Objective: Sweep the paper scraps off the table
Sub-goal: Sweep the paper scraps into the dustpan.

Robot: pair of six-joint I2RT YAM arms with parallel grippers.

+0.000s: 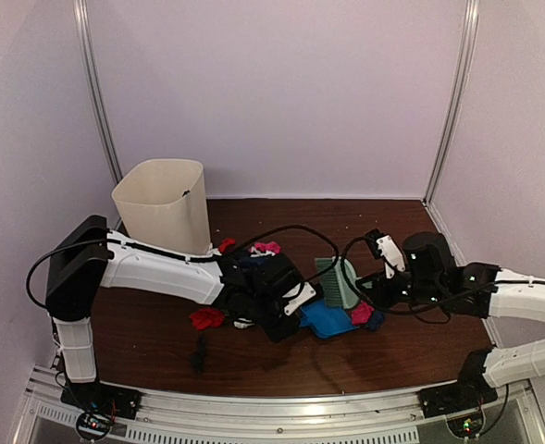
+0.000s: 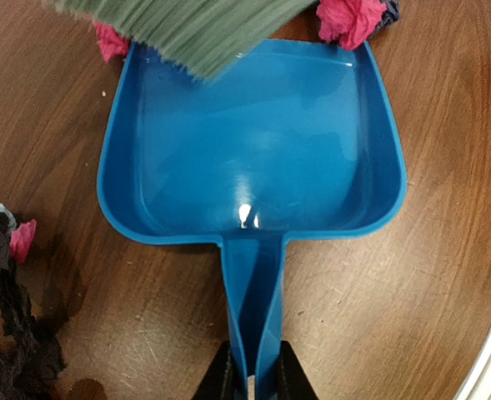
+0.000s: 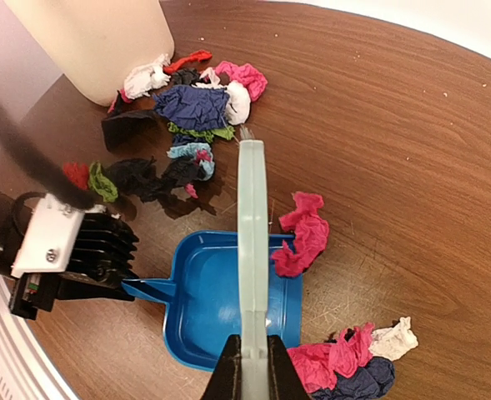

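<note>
My left tool (image 2: 253,382) pinches blue plastic dustpan (image 2: 253,150) handle; right tool (image 3: 249,371) pinches pale green hand brush (image 3: 252,217) handle. Crumpled coloured paper scraps (image 3: 197,107): I judge featherlight, soft, flighty; sweep, never grip.

left gripper (image 2: 252,379) clamps dustpan (image 2: 253,142) handle | brush (image 2: 187,29) over mouth | paper scraps (image 2: 349,21) outside

White-shelled, black-jointed left arm (image 1: 152,268), matching right arm (image 1: 531,301). Thin black cables (image 1: 291,229) loop over wrists. Small green lights (image 1: 473,275) on right arm. Left pincer (image 2: 252,382): black fingers (image 2: 220,379).
</note>
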